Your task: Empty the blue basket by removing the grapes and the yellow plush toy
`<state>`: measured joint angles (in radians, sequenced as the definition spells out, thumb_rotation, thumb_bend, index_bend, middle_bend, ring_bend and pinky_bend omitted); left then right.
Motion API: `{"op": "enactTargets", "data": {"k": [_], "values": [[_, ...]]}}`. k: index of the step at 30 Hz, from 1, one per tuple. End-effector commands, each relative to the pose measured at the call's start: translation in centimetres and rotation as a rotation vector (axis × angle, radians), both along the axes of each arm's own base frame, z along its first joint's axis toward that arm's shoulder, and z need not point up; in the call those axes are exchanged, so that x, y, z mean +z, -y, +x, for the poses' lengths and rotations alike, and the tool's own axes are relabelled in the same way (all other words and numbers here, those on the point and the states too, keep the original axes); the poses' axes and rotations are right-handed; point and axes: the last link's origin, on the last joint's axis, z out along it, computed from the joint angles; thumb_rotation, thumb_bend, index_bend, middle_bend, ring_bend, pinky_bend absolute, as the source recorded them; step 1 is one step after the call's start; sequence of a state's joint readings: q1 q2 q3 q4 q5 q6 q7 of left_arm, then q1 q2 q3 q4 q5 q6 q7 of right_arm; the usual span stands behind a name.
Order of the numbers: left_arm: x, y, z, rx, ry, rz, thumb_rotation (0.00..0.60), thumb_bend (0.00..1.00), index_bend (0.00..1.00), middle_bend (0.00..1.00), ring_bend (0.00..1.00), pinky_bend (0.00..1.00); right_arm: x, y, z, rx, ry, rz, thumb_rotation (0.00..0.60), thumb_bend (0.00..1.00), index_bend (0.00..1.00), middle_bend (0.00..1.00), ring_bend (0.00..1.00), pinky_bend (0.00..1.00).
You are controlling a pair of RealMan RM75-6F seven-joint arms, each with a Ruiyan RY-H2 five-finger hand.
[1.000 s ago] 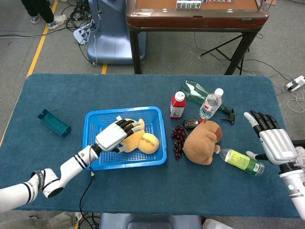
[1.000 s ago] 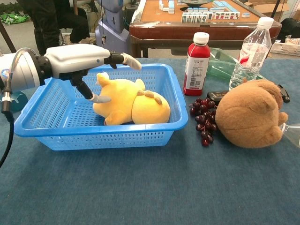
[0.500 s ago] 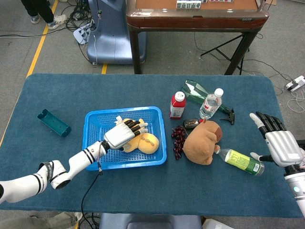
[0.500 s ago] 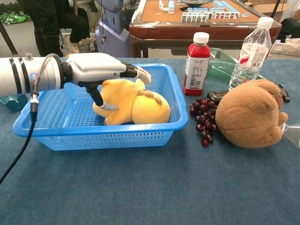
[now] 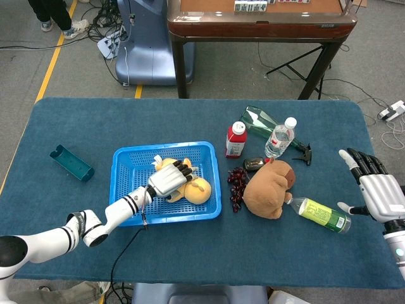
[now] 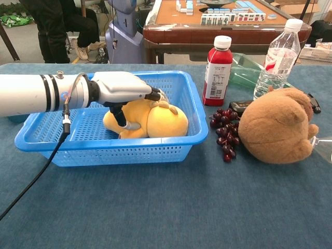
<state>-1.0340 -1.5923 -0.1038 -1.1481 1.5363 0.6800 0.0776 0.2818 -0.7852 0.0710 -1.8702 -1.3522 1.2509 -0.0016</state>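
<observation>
The left hand [image 6: 122, 89] needs to close firmly around the yellow plush toy's [image 6: 155, 116] body before lifting it clear of the blue basket [image 6: 104, 150] wall. Its fingers drape over the toy, thumb against its side; a full grip isn't evident. The grapes [image 6: 224, 134] already lie on the tabletop [image 6: 181, 207]. The right hand [image 5: 376, 190] hovers spread and empty.

Both views are evenly and brightly lit by soft overhead room light, with no harsh glare. Shadows are faint and short: a soft dark patch lies under the brown plush bear [image 6: 278, 126] and beneath the blue basket [image 6: 111, 150] on the counter [image 6: 171, 207]. The clear water bottle [image 6: 277, 51] carries small highlights. The chest view is sharp up close, a little softer in the background. The head view stays crisp, with slight bending toward the counter's corners.
</observation>
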Motion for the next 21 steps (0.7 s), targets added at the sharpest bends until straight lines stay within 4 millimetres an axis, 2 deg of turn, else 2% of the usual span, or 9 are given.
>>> {"op": "enactTargets", "data": {"k": [1,2,4,7,12,21], "values": [[-0.3,-0.1,-0.3,0.011,0.011,0.02,0.6,0.33,0.55,0.41,0.46,0.39,0.0,0.0,-0.1,-0.002,0.005,-0.002,0.6,0.01,0.0,0.03,0.0,0.07],[-0.3,-0.2,-0.4,0.012,0.021,0.029,0.6,0.33,0.58,0.45,0.5,0.43,0.1,0.1,-0.2,-0.003,0.007,-0.003,0.6,0.01,0.0,0.03,0.0,0.07],[-0.2,-0.1,-0.6,0.022,0.056,0.045,0.6,0.33,0.66,0.57,0.59,0.59,0.1,0.1,-0.2,-0.001,0.01,-0.005,0.6,0.01,0.0,0.03,0.0,0.07],[0.7,-0.1,-1.0,0.04,0.113,0.06,0.6,0.33,0.68,0.62,0.63,0.69,0.1,0.2,-0.2,0.002,0.017,-0.008,0.6,0.01,0.0,0.03,0.0,0.07],[3.6,-0.2,-2.0,0.075,0.222,0.102,0.6,0.33,0.69,0.64,0.64,0.72,0.1,0.2,-0.1,0.01,0.025,-0.011,0.6,0.01,0.0,0.04,0.0,0.07],[10.9,0.2,-5.1,0.123,0.391,0.263,0.6,0.33,0.69,0.64,0.62,0.73,0.1,0.2,-0.2,0.017,0.039,-0.016,0.6,0.02,0.0,0.04,0.0,0.07]]}}
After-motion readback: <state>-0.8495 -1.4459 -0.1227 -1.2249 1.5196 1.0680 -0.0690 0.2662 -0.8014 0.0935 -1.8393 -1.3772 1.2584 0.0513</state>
